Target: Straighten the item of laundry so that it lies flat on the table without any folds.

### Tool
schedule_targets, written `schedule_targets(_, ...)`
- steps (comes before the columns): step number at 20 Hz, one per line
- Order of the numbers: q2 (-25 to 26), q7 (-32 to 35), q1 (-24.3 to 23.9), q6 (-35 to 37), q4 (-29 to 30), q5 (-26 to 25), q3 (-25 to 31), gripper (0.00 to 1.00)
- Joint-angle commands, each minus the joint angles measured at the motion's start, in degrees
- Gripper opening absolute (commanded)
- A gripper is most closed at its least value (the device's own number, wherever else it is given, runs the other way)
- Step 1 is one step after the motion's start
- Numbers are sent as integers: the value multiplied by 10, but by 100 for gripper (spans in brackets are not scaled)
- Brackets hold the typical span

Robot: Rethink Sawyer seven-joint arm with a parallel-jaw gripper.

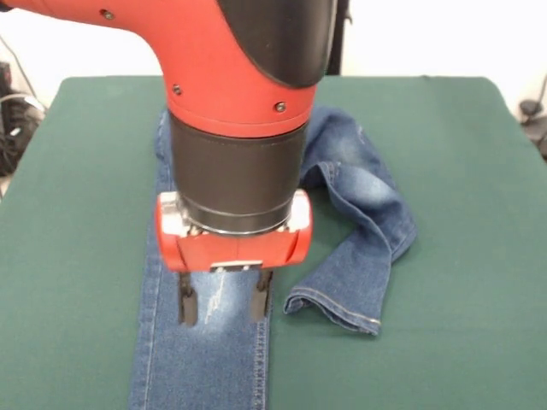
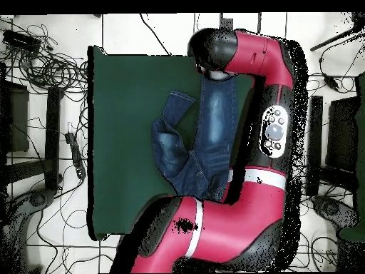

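The item of laundry (image 1: 205, 359), a small pair of blue jeans, lies on the green table (image 1: 461, 256). One leg runs straight to the near edge. The other leg (image 1: 363, 222) bends sideways and doubles back, its hem (image 1: 333, 309) curled up. My gripper (image 1: 224, 306) points straight down over the straight leg's lower end, open, with nothing between its fingers. One black fingertip (image 1: 186, 309) stands at each side, well above the denim. In the overhead view the jeans (image 2: 207, 135) show on the table (image 2: 121, 107), and the arm's wrist (image 2: 214, 51) hides the gripper.
The red arm (image 2: 264, 178) curves along one long side of the table and covers the jeans' waist end. Tangled cables (image 2: 43, 64) and dark stands (image 2: 51, 135) lie on the floor beside the table. Bare green cloth (image 1: 77, 256) flanks the jeans.
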Motion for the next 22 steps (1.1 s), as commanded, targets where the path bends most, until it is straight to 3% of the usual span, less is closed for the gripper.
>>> schedule_targets(1, -50, 173, 43, -65, 219, 4, -9, 100)
schedule_targets(7, -78, 237, 67, -99, 270, 10, -41, 100)
schedule_targets(22, -62, 207, 60, -151, 271, 20, -33, 100)
